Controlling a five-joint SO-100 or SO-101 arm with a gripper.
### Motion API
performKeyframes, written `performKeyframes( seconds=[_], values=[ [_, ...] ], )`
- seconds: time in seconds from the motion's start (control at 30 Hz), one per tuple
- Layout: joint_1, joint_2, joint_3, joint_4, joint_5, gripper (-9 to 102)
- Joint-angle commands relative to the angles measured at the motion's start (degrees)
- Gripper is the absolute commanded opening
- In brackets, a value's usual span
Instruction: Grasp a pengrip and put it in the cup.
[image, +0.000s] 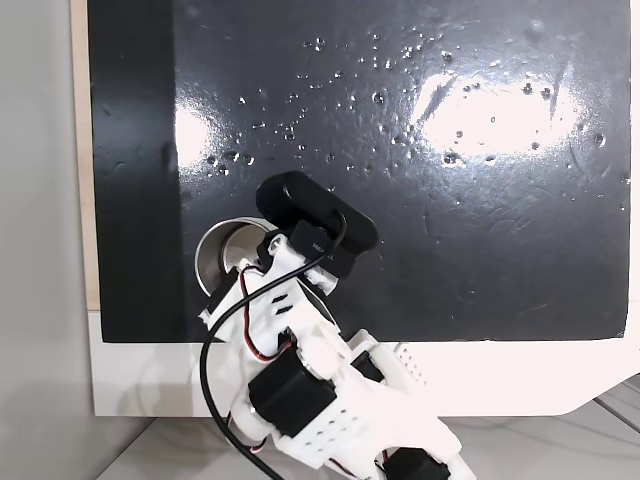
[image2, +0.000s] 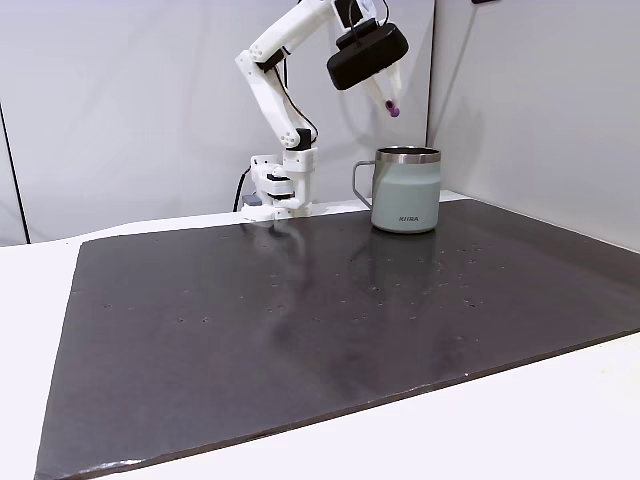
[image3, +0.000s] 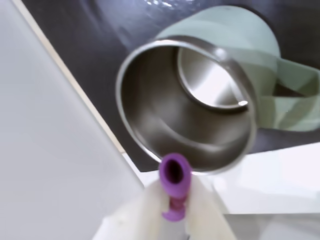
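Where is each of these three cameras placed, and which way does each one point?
A fixed view: above, looking straight down on the dark mat; the white arm enters from the bottom edge, partly covering the cup.
A fixed view: low at the mat's side opposite the arm, facing the arm's base; the gripper holds the pengrip above the cup.
Wrist view: on the gripper, looking down into the cup; white fingers clamp the pengrip.
All three share the cup.

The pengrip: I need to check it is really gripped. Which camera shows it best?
The wrist view: the purple pengrip sits close up between the claw fingers, its hollow end facing the cup. In a fixed view it is a small purple tip above the cup. In the other fixed view the arm hides it.
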Motion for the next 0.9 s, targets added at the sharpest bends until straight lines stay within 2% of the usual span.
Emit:
performKeyframes(
  seconds=[0.0,0.17,0.4,0.5,0.6,0.87],
  values=[
    [-1.2,-0.7,-1.1,-4.0,0.0,0],
    [-2.0,-2.8,-1.1,-7.8,-0.3,0],
    [-3.9,-3.6,0.3,-8.4,-0.2,0],
    [-3.9,-2.0,2.3,-8.4,-1.1,10],
    [-3.9,0.7,4.7,-9.1,-2.0,25],
    [-3.9,1.9,5.2,-9.1,-2.0,27]
  ],
)
